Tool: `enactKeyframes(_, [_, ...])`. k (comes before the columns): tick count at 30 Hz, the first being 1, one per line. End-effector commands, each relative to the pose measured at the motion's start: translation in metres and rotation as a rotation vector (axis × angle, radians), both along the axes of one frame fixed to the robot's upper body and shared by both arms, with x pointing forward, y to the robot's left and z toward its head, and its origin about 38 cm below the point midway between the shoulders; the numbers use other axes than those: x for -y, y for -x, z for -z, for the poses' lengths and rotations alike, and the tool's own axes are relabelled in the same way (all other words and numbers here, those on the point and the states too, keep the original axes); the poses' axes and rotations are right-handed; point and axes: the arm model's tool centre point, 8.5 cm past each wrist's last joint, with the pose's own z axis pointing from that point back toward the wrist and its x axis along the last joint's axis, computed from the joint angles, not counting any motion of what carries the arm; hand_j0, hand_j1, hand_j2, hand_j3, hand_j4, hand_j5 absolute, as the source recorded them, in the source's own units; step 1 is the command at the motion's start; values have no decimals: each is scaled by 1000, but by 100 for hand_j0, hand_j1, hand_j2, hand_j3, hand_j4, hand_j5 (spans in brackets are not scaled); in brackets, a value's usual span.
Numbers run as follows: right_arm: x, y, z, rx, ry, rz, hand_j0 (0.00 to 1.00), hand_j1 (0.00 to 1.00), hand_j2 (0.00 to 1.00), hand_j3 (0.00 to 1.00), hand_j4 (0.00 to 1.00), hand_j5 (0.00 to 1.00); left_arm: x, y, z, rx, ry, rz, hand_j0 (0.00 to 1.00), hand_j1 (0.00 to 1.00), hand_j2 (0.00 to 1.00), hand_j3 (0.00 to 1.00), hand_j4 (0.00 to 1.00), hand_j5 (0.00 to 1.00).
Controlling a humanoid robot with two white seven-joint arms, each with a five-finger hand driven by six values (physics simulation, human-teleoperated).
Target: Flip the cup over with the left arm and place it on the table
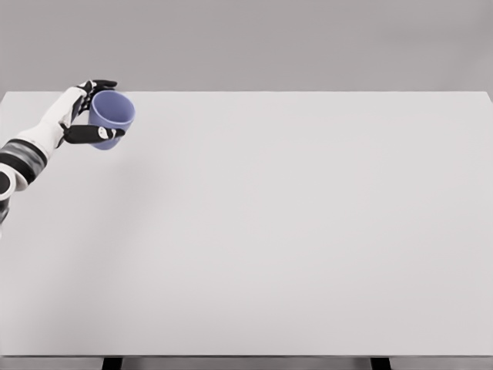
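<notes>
You get one head view only, looking down and forward over the wide white rectangular table (293, 231) toward its far edge.

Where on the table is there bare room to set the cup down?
Nearly everywhere: the white table shows bare from its right edge to its front edge. Only the far left corner is taken, where the left hand grips the tilted blue cup.

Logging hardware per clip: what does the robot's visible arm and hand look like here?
Only the left arm shows: glossy white shell segments with a dark grey and black banded joint near the picture's left edge. The left hand has a white back and black, segmented fingers. No cables, sleeves or markings can be made out. The right arm is out of view.
</notes>
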Motion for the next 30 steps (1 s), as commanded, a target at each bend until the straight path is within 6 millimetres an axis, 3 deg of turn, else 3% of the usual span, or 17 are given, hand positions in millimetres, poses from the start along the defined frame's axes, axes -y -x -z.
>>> enactKeyframes(1, [0, 0, 0, -1, -1, 0, 100, 100, 100, 100, 100, 100, -2, 0, -3, 9, 11, -7, 84, 84, 84, 84, 84, 84])
enactKeyframes(19, [0, 0, 0, -1, 1, 0, 100, 100, 100, 100, 100, 100, 2, 3, 8, -6, 52, -15, 85, 85, 85, 85, 85, 85])
enactKeyframes(24, [0, 0, 0, 1, 1, 0, 100, 100, 100, 100, 100, 100, 3, 4, 7, -4, 51, -11, 100, 100, 100, 100, 100, 100])
enactKeyframes(30, [0, 0, 0, 1, 1, 0, 100, 100, 100, 100, 100, 100, 4, 4, 6, -1, 50, -9, 100, 100, 100, 100, 100, 100])
